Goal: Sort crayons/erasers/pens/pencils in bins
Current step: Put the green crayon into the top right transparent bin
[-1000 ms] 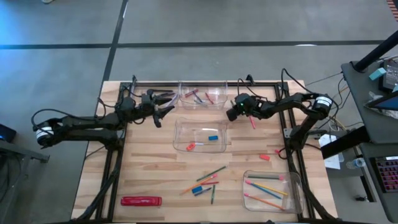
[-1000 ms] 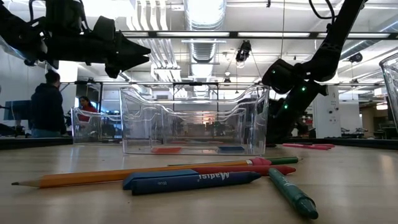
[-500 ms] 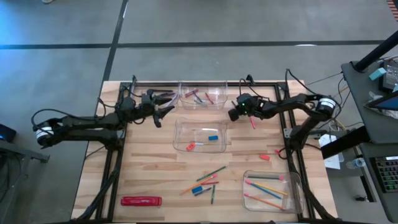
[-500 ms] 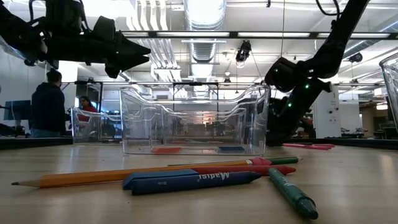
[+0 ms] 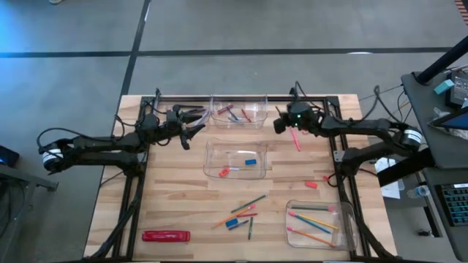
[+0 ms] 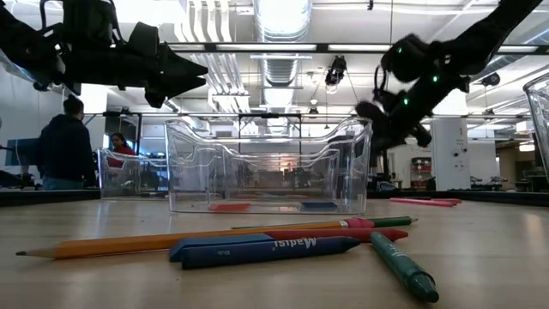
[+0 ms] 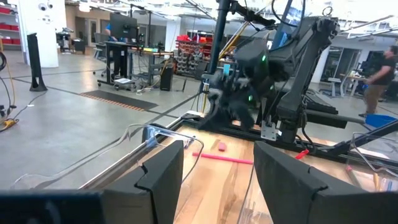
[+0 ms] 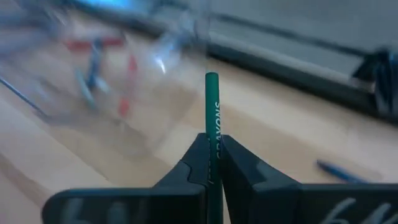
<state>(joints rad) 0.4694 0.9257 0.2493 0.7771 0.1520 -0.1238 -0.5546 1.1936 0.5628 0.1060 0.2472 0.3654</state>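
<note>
We see the right gripper [image 5: 281, 124] hanging above the table [image 5: 175, 197] near its far edge, toward the far right corner; its fingers [image 8: 198, 163] are pressed together on a slim green stick [image 8: 212, 118] with lettering down its side, which pokes straight out past the fingertips in line with the gripper; we cannot say for certain whether it is a crayon or a pencil, though it reads to us as a green crayon; the far bin [image 5: 238, 113], which already holds a few red, purple and dark sticks, sits against the far edge just beside the gripper, on the side toward the far left corner; we judge that the coming move turns on this: the bin lies sideways along the far edge from the held stick, close by; the stick's long axis points roughly toward the far edge, past the side of that bin, so it would have to clear the near wall before release; a pink pencil [image 5: 296, 140] lies on the wood just on the near side of the gripper, apart from it; the left gripper [image 5: 196, 120] waits at the far left of the table, on the other side of the same bin, its fingers [image 7: 158, 177] spread apart and holding nothing; so the right arm is the one at work.
</note>
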